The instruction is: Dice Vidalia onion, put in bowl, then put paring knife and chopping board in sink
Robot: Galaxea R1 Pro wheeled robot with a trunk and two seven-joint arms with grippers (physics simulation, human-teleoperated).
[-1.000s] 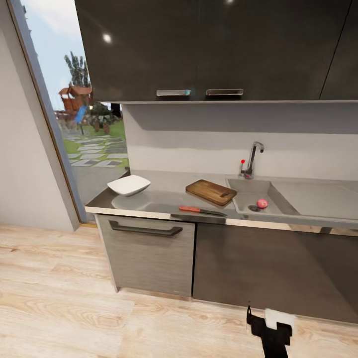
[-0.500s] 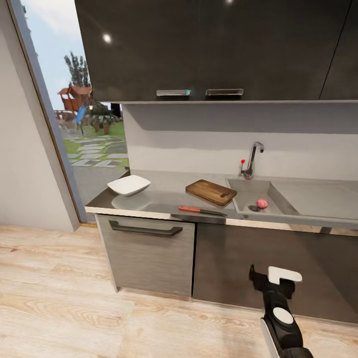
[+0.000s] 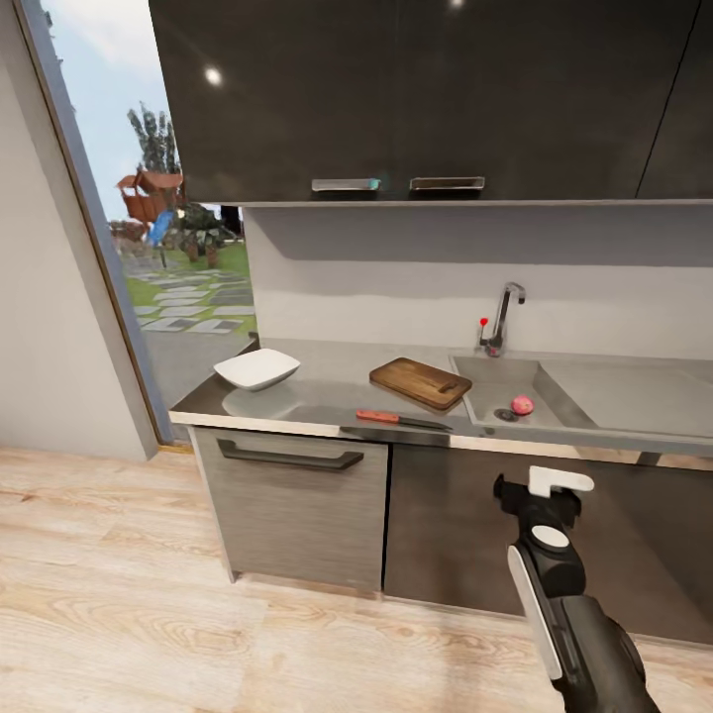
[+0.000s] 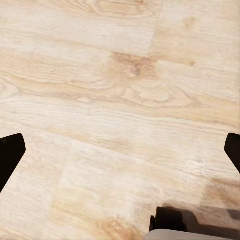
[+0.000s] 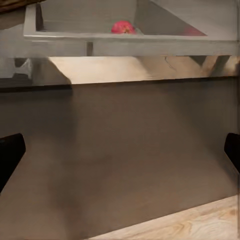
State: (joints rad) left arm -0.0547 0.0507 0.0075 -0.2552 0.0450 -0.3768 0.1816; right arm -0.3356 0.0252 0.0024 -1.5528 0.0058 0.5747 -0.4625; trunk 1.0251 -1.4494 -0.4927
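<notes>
Nothing readable anywhere, honestly. No labels, brands or numbers on the upper cabinets, the countertop, the chopping board or the bowl. The right arm's casing is blank too.

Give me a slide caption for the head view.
Right gripper raised before the cabinets, below the sink holding the onion.

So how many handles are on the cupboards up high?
2. The left handle and the right handle sit side by side along the bottom edge of the dark upper cabinets. More could be outside the picture.
</notes>
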